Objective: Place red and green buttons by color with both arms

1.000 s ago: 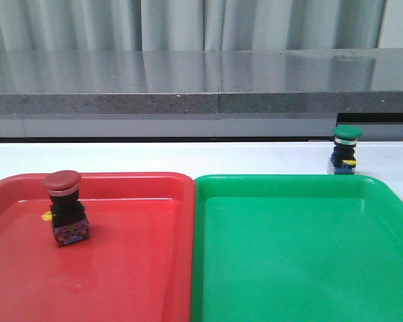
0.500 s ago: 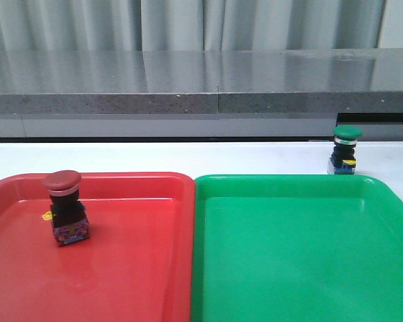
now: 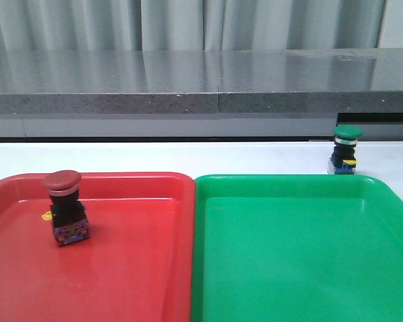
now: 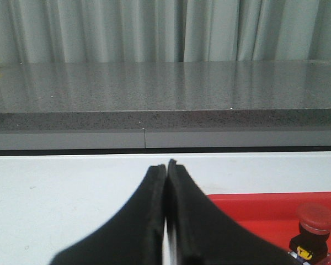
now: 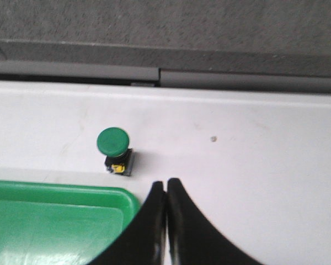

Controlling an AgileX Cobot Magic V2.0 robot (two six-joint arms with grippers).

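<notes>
The red button (image 3: 64, 206) stands upright inside the red tray (image 3: 141, 268), near its far left. It also shows in the left wrist view (image 4: 314, 232), beyond my left gripper (image 4: 166, 164), which is shut and empty over the white table. The green button (image 3: 345, 149) stands upright on the white table just behind the green tray (image 3: 302, 255), at its far right corner. In the right wrist view the green button (image 5: 115, 149) lies a little ahead and to one side of my right gripper (image 5: 166, 182), which is shut and empty. Neither gripper shows in the front view.
A grey stone ledge (image 3: 201, 94) with a curtain behind runs along the far edge of the white table (image 3: 188, 157). The two trays lie side by side and touch along their inner rims. The green tray's corner (image 5: 99, 204) sits beside my right fingers.
</notes>
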